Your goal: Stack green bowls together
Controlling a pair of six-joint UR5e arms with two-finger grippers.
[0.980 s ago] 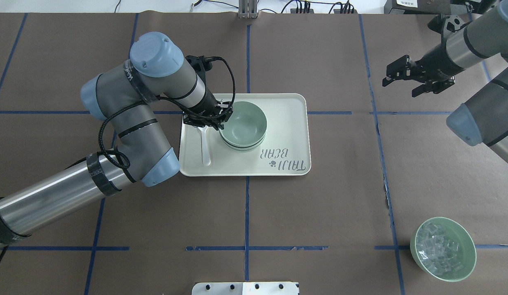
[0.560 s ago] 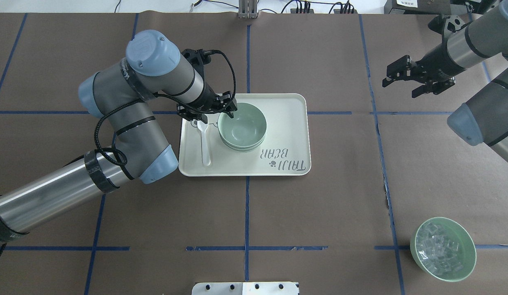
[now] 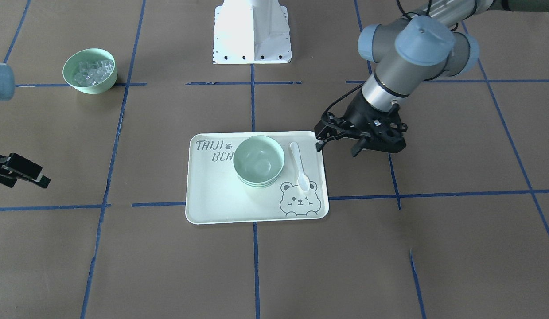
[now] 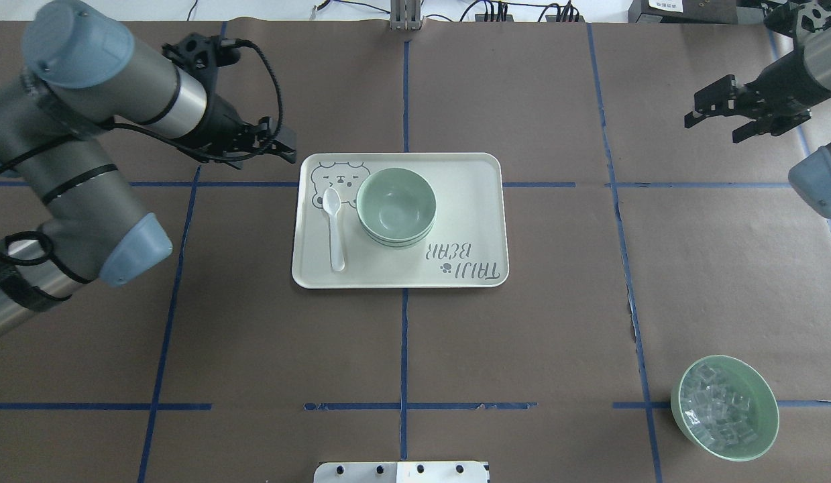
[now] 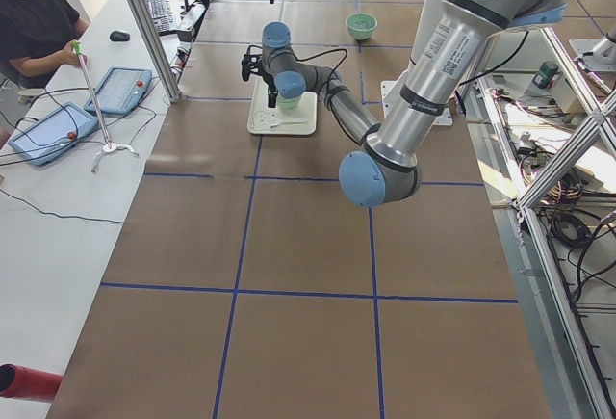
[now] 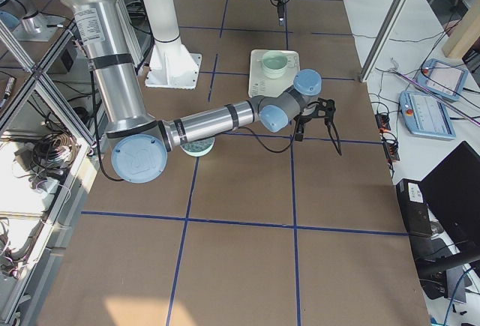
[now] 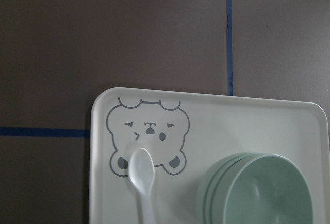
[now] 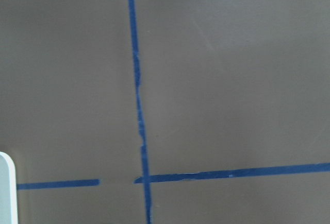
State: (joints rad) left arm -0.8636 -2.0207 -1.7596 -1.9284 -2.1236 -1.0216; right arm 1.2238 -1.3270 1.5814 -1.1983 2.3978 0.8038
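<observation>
The green bowls (image 4: 396,208) sit nested in one stack on the pale bear-print tray (image 4: 469,201). The stack also shows in the front view (image 3: 258,160) and in the left wrist view (image 7: 258,193), where three rims are visible. My left gripper (image 4: 281,151) is open and empty, raised just off the tray's far left corner; it also shows in the front view (image 3: 337,147). My right gripper (image 4: 713,127) is open and empty, far off at the table's far right.
A white plastic spoon (image 4: 333,228) lies on the tray left of the stack. A matching green bowl of clear cubes (image 4: 724,408) stands at the near right. The robot's white base plate (image 4: 402,471) is at the near edge. Blue tape lines cross the brown table.
My left gripper let go of the top bowl's rim and drew back up and left, off the tray. My right gripper moved further right. The stack stayed put.
</observation>
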